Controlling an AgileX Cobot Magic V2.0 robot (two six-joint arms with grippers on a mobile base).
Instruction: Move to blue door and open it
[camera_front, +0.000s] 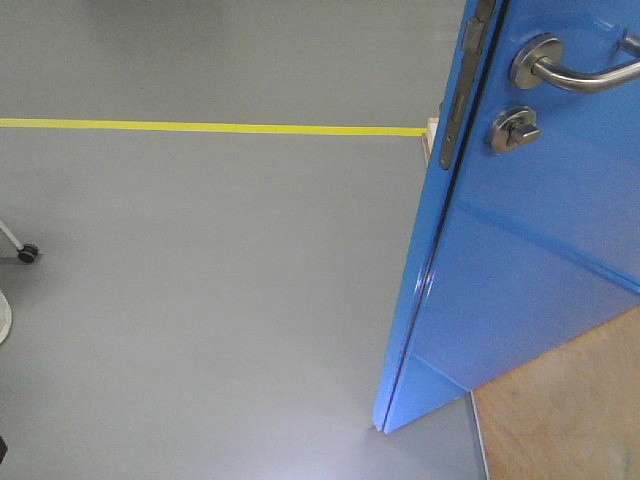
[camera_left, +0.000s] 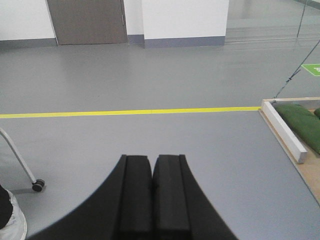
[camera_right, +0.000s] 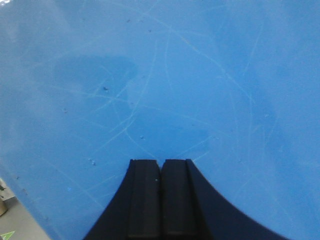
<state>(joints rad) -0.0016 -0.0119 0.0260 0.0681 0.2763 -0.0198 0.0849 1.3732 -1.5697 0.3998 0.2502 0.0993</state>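
The blue door fills the right of the front view, its free edge toward me and swung partly open over the grey floor. Its silver lever handle, round thumb-turn lock and metal latch plate show at the top. In the right wrist view the scratched blue door panel fills the frame, and my right gripper is shut and empty with its tips at or very near the panel. My left gripper is shut and empty, pointing over open grey floor away from the door.
A yellow floor line crosses the floor. A wheeled chair leg with a caster stands at the left. A wooden floor board lies under the door. In the left wrist view a white wooden frame beam and green bags lie at the right.
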